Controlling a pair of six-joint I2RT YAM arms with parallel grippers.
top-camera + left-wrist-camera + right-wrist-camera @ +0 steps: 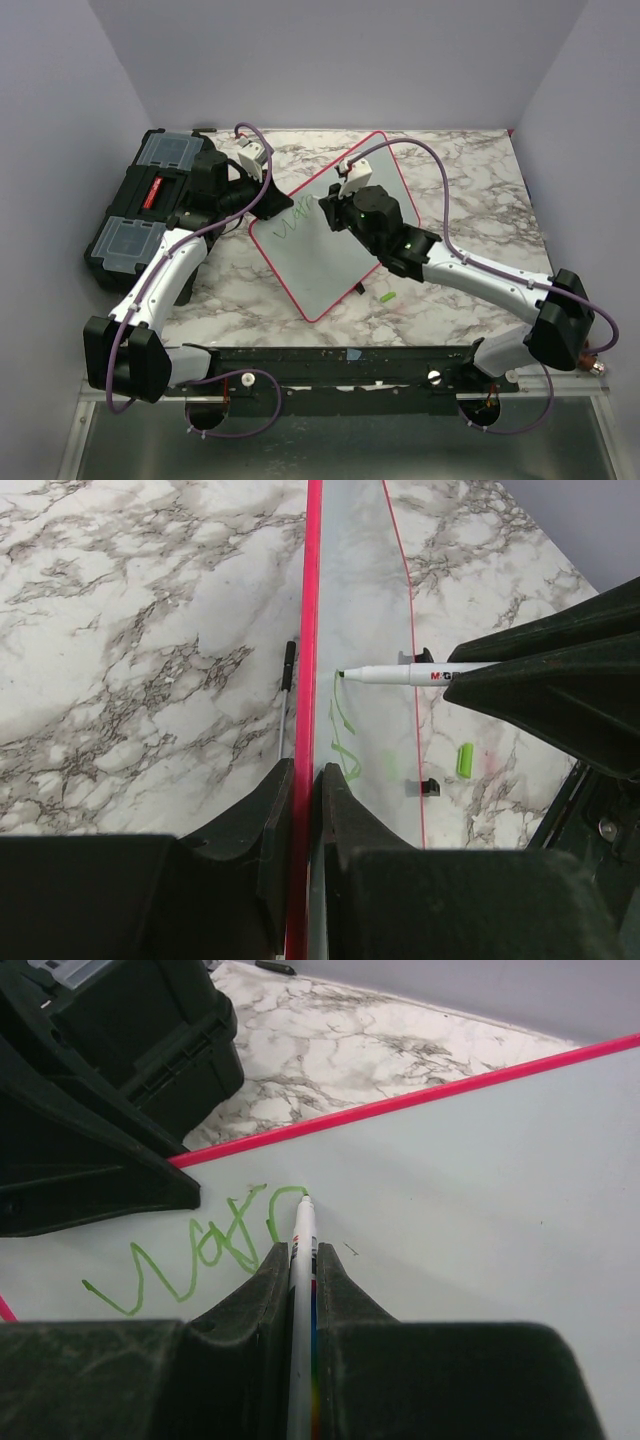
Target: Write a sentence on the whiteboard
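The whiteboard [345, 250] with its red-pink rim lies slanted on the marble table. My left gripper [262, 205] is shut on its left edge; in the left wrist view the jaws [305, 770] clamp the red rim [312, 600]. My right gripper [332, 212] is shut on a white marker [302, 1222], whose tip touches the board [480, 1180]. The sentence [190, 1260] is green lettering reading roughly "war" plus a fresh curved stroke at the tip. It also shows in the top view [297, 216] and the left wrist view [343, 730].
A black toolbox [150, 200] with clear lid compartments stands at the left, close behind my left arm. The marker's green cap [387, 296] lies on the table right of the board. A thin black rod [287, 680] lies beside the board's edge.
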